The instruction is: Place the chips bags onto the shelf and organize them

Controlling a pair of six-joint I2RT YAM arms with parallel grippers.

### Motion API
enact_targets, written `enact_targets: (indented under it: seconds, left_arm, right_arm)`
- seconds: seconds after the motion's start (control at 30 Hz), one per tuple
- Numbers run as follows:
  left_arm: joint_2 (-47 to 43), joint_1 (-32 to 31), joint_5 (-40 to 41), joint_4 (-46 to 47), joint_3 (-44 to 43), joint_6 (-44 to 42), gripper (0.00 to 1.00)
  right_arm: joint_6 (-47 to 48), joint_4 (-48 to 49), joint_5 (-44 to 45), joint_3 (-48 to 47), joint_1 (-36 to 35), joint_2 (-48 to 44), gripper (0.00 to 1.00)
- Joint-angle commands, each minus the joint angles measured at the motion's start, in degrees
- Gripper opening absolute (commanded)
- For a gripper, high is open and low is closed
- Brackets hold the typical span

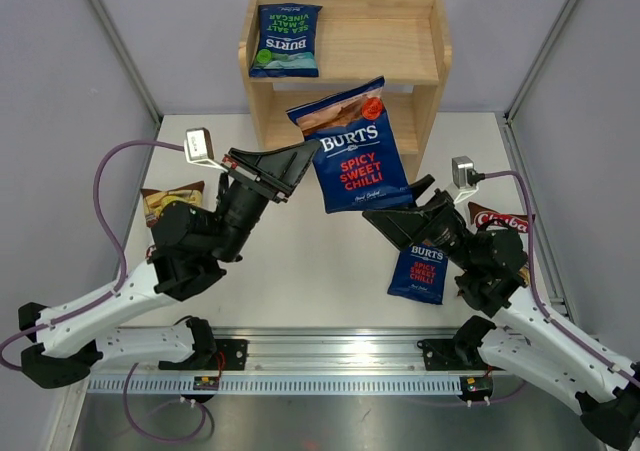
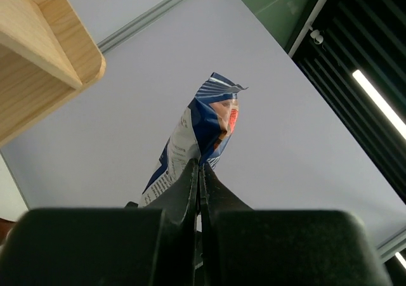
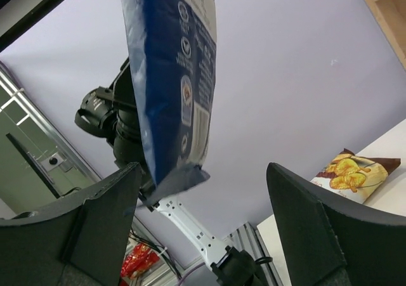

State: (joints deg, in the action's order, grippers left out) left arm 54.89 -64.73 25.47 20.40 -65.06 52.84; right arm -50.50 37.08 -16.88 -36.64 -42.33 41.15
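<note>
Risk here: left gripper (image 1: 314, 149) pinches the chilli bag (image 1: 352, 146) by its edge only, right gripper (image 1: 400, 201) gapes wide, so the bag could slip.

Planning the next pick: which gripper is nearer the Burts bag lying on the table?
Right. The right gripper hovers high above the flat bag; left gripper is farther left, clamping the raised bag.

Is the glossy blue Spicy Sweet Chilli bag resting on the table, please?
No, lifted: the left gripper holds the bag by its edge, above the table.

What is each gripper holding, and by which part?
Left gripper pinches the side edge of the Burts Spicy Sweet Chilli bag; right gripper open, empty.
</note>
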Motion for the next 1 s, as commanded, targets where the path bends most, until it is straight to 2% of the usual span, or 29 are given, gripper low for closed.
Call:
enact_targets:
  seconds: [0.0,0.13,0.3,0.4,0.43,0.57,0.63,0.67,0.7,0.73,0.77,0.8,0.87,0.9,0.97]
  left_arm:
    - [-0.9,-1.1,6.2,5.5,1.5,4.8,0.0]
    - [-1.5,-1.8,10.2,1.0,2.0,9.4,0.0]
    - [-2.4,-2.6,12.2,-0.2,2.8,12.1,0.0]
    - [-2.6,-2.8,13.2,-0.8,2.9,12.6,0.0]
    - [-2.6,-2.8,13.7,-1.3,2.9,12.6,0.0]
    - [-2.6,-2.8,14.9,-5.4,-0.7,7.5,0.0]
    - [-2.1,-2.7,15.8,-11.4,-4.3,2.0,0.0]
    - [-1.9,-2.7,16.4,-13.3,-6.4,0.7,0.05]
    - [-2.2,-2.7,17.2,-15.6,-6.9,-0.6,0.33]
    - [-2.3,-2.5,17.8,-17.0,-7.4,-4.5,0.46]
    - [-2.6,-2.3,18.8,-19.2,-10.1,-6.4,0.55]
    - [-3.1,-2.3,20.6,-25.8,-11.3,-7.7,0.79]
    - [-4.5,-2.2,25.6,-30.7,-13.2,-12.3,0.95]
    - [-6.4,-2.1,27.3,-34.7,-14.2,-13.7,0.99]
    - [-8.2,-2.2,27.4,-38.9,-15.0,-18.4,0.99]
  right_arm:
    - [1.5,5.1,2.8,-3.5,-0.2,1.3,0.87]
    - [1.3,6.8,3.9,-4.3,-0.3,2.7,0.74]
    - [0.0,10.7,4.1,-4.0,-0.3,4.7,0.48]
    - [-1.0,12.3,4.4,-3.5,-0.3,5.4,0.38]
    - [-1.1,12.5,4.3,-3.5,-0.3,5.4,0.31]
    - [-1.6,11.1,3.8,-3.6,-0.4,5.0,0.21]
    - [-1.5,8.9,4.5,-3.7,-0.4,4.1,0.14]
    - [-1.6,7.7,4.9,-3.8,-0.4,3.8,0.13]
    - [-1.5,6.4,5.4,-4.3,-0.4,3.2,0.13]
    - [-1.4,2.7,6.5,-4.9,-0.4,2.8,0.12]
    - [-1.3,0.3,7.3,-5.6,-0.4,2.6,0.11]
    - [-0.9,-2.2,8.0,-7.4,-0.4,2.2,0.1]
    - [0.0,-10.0,11.2,-9.7,-0.4,2.2,0.07]
    - [0.1,-12.9,12.9,-12.5,-0.3,2.4,0.08]
    - [-1.3,-23.6,20.6,-16.2,-0.3,4.1,0.08]
